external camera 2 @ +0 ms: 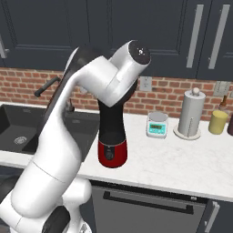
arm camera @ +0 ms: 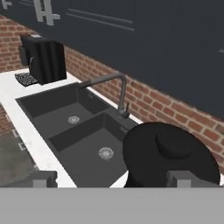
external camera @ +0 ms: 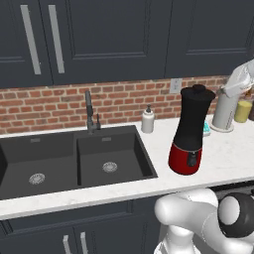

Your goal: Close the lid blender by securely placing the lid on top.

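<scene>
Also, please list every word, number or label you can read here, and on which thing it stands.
None can be read.
Kitchen scale: its pale display is too blurred to read.
Blender: its red base bears a dark button, without visible text.
Soap bottle: plain white.

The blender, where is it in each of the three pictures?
Left base view: blender right of centre on the counter, right of the sink.
Right base view: centre, red base showing, jar partly behind the arm.
Hand view: its lid at lower right.
Shared landmark: the sink.
</scene>
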Robot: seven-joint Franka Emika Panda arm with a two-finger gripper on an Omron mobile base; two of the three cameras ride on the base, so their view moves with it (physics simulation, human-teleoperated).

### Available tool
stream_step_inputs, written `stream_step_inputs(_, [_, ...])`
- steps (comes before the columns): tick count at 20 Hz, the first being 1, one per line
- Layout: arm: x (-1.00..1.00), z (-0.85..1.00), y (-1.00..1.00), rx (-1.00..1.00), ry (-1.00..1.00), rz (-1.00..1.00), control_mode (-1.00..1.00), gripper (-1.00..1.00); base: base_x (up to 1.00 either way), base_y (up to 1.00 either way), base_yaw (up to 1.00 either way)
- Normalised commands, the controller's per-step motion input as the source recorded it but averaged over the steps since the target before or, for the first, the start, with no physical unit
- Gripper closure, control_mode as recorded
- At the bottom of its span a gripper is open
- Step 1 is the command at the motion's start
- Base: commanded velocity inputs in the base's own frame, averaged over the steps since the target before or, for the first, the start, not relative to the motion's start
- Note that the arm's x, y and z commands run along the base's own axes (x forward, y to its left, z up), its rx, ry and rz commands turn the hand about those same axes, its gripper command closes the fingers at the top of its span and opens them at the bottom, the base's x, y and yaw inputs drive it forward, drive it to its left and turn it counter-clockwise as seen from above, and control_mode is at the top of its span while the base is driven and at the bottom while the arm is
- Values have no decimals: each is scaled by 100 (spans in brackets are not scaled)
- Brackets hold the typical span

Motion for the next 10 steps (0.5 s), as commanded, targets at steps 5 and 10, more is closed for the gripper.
stream_step_inputs(5, [-68, 0, 33, 0, 0, -1, -100, -100, 0, 0, 0])
stream_step_inputs(10, [-39, 2, 85, 0, 3, 0, -100, -100, 0, 0, 0])
